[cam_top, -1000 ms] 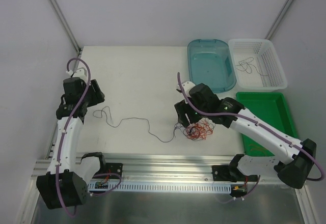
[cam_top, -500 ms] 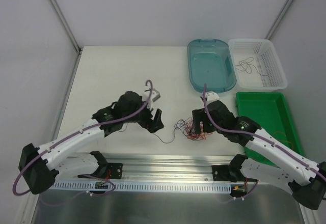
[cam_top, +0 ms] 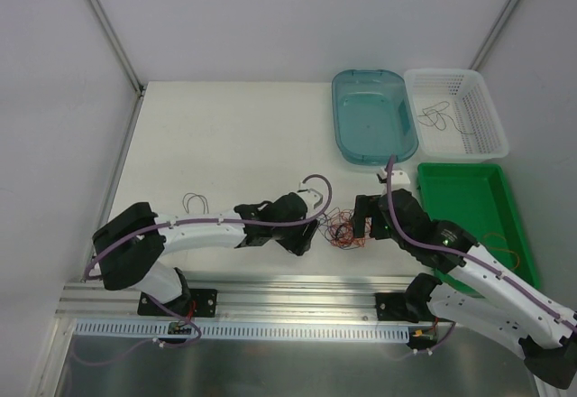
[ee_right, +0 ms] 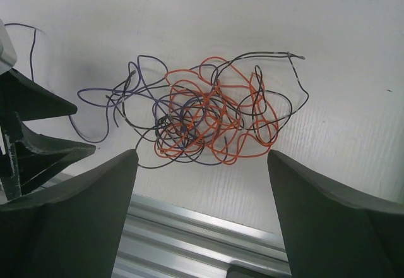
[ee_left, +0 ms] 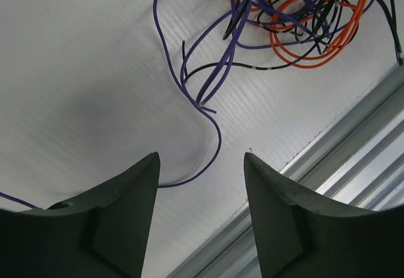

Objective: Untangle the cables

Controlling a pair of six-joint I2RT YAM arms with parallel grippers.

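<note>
The cables are a tangle (cam_top: 343,231) of thin orange, black and purple wires on the white table near its front edge. My left gripper (cam_top: 313,233) sits just left of the tangle, my right gripper (cam_top: 363,224) just right of it. In the left wrist view the gripper (ee_left: 201,164) is open and empty; a purple strand (ee_left: 214,129) runs between the fingers, and the tangle (ee_left: 303,19) lies ahead. In the right wrist view the gripper (ee_right: 202,164) is open wide and empty above the tangle (ee_right: 208,117).
A loose black wire (cam_top: 193,202) lies at the left. At the back right stand a blue tub (cam_top: 347,122) and a white basket (cam_top: 487,99) holding a wire. A green tray (cam_top: 469,180) is at the right. The aluminium rail (ee_left: 353,158) runs along the front edge.
My left arm has swung from the far left across the table to the tangle's left side. My right gripper has shifted right and nearer. Most of the long black wire is now hidden under the left arm.
</note>
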